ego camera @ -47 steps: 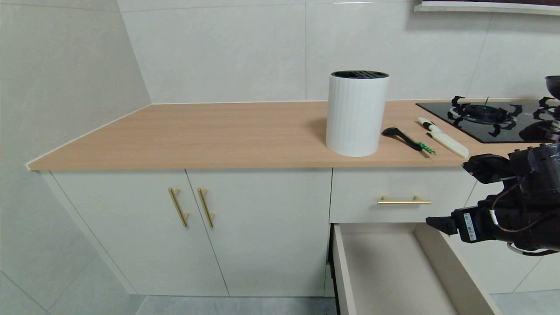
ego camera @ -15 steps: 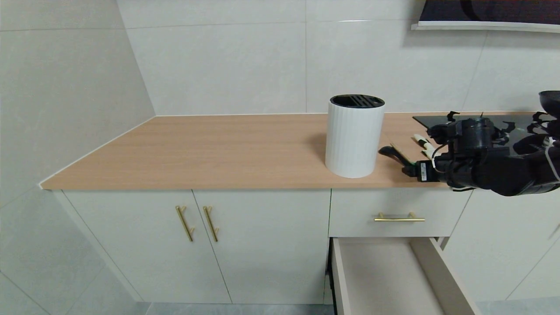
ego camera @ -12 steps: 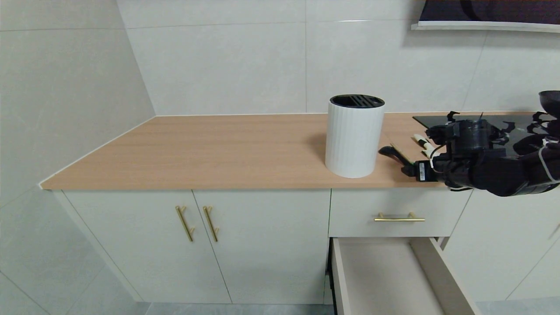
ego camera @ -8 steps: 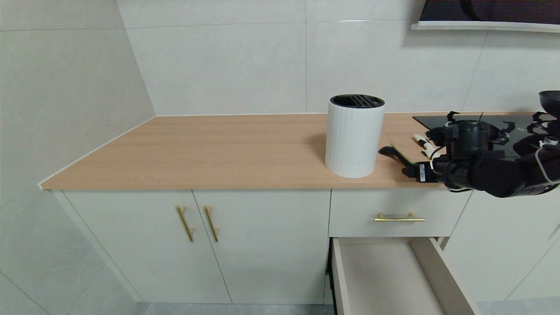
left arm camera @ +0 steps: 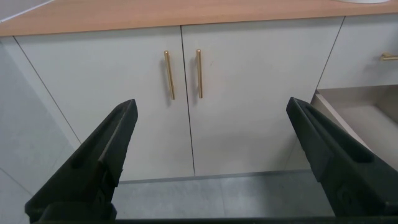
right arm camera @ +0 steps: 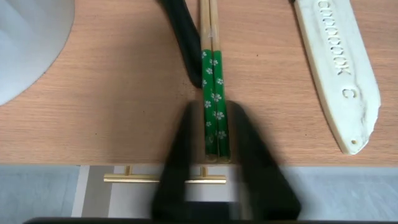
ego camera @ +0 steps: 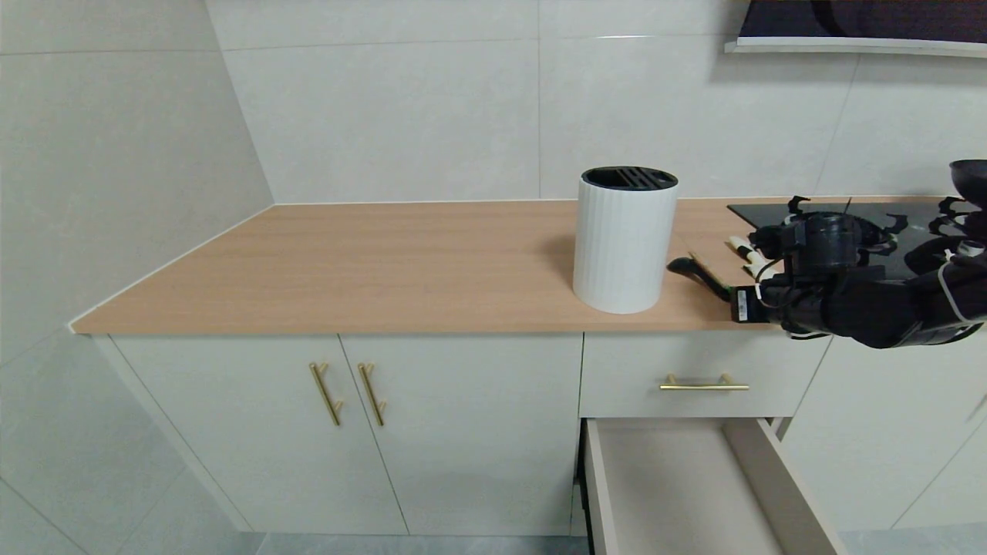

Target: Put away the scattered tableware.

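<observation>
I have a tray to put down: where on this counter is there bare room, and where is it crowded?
The long stretch of counter from the left wall to the white holder is bare. Between holder and hob it is crowded: black spoon, chopsticks, white knife, with the right hand at the chopsticks' ends. The open drawer below is bare too.

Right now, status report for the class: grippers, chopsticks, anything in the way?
Left gripper open, low by cupboard doors. Right gripper shut on chopsticks at green end, on counter. Black spoon handle close alongside.

two chopsticks (right arm camera: pixel 212 81), one black spoon (right arm camera: pixel 180 31), one knife (right arm camera: pixel 339 68), one holder (ego camera: pixel 624 239)
</observation>
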{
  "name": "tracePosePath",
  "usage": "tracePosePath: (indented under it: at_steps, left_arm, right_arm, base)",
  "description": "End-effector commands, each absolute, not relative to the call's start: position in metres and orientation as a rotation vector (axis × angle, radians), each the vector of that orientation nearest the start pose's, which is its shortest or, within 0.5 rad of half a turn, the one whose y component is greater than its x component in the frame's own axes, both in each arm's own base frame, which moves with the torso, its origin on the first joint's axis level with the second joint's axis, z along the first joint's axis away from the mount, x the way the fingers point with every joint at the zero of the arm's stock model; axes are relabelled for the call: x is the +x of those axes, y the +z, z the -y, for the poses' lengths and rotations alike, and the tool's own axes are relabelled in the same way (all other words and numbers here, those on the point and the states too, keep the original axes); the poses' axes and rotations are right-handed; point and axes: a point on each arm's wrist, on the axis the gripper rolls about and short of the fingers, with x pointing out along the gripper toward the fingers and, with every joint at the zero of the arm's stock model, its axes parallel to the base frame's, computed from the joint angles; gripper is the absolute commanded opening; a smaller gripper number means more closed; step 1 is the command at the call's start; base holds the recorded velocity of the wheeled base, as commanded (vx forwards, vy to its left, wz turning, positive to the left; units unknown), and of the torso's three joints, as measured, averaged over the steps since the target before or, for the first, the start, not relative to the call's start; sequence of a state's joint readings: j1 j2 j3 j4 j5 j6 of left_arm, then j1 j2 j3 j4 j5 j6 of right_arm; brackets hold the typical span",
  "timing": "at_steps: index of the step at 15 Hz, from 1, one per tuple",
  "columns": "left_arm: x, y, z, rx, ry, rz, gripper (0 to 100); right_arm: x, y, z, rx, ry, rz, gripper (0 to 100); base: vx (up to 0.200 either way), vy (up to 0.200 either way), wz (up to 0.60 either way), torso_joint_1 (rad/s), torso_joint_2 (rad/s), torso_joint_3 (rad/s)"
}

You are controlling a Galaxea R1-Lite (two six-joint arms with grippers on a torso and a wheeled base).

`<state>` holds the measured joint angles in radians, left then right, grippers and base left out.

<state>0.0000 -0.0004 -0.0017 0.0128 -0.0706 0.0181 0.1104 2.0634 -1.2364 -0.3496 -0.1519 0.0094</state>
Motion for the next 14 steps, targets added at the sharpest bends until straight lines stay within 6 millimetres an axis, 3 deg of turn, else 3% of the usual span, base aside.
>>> tracePosePath:
  at_steps: [1, 6, 8, 10, 14]
  left_arm:
    - [-0.023, 0.075, 0.002, 0.018, -0.071, -0.010, 100]
    - [-0.023, 0.075, 0.002, 0.018, -0.071, -0.010, 100]
    - [-0.023, 0.075, 0.002, 0.018, -0.071, -0.010, 100]
    - [-0.023, 0.075, 0.002, 0.018, -0.071, -0.010, 100]
    - [-0.023, 0.075, 0.002, 0.018, -0.071, -0.010, 100]
  right_arm:
    - [0.404, 0.141, -0.041, -0.053, -0.043, -0.471, 0]
    - [0.398, 0.154, -0.041, -0.045, -0.045, -0.441, 0]
    - [0.386, 0.166, -0.039, -0.040, -0.046, -0.425, 0]
    - [0.355, 0.184, -0.039, -0.031, -0.040, -0.404, 0]
    - [0.292, 0.201, -0.034, -0.006, -0.031, -0.394, 0]
  base:
    - [0.000, 0.000, 0.00, 0.000, 0.00, 0.000]
    - [0.000, 0.000, 0.00, 0.000, 0.00, 0.000]
    - [0.000, 0.000, 0.00, 0.000, 0.00, 0.000]
    - [0.000, 0.000, 0.00, 0.000, 0.00, 0.000]
    - [0.000, 0.000, 0.00, 0.000, 0.00, 0.000]
